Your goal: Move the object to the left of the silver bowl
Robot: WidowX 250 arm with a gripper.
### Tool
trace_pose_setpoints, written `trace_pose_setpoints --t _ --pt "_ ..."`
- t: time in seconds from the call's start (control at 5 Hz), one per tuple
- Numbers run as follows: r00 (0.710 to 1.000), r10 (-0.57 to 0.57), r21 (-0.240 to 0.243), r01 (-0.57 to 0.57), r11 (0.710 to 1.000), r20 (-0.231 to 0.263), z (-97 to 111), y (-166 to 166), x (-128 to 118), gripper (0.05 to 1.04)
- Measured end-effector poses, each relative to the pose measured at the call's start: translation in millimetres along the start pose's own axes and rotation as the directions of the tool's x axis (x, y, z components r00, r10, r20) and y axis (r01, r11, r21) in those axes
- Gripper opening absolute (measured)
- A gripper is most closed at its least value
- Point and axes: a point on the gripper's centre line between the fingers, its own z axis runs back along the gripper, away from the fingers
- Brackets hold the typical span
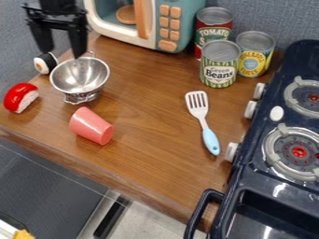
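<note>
My gripper [61,50] hangs at the upper left, above the far rim of the silver bowl [93,77]; it is open, its two fingers apart with nothing held between them. The bowl is a small footed colander standing upright. Left of it and slightly farther back lies a black-and-white sushi piece [45,63], partly behind the bowl's edge. A red and white toy piece [21,97] lies to the bowl's left, nearer the counter's left edge. In front of the bowl, a pink cup [92,126] lies on its side.
A toy microwave [149,23] stands at the back, with a tomato can [212,25], a green beans can [219,64] and a pineapple can [254,53] to its right. A white and blue spatula [204,122] lies mid-counter [149,163]. The dark stove [274,186] borders the right side.
</note>
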Motion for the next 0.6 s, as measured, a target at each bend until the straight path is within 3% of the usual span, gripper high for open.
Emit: trace_pose_setpoints --t 0.4,0.6 --pt "0.998 -0.053 0.011 0.052 0.999 0.021 1 -6 1 0.999" --pt "0.992 -0.101 -0.034 0.104 0.994 0.073 -3 -17 3 0.999"
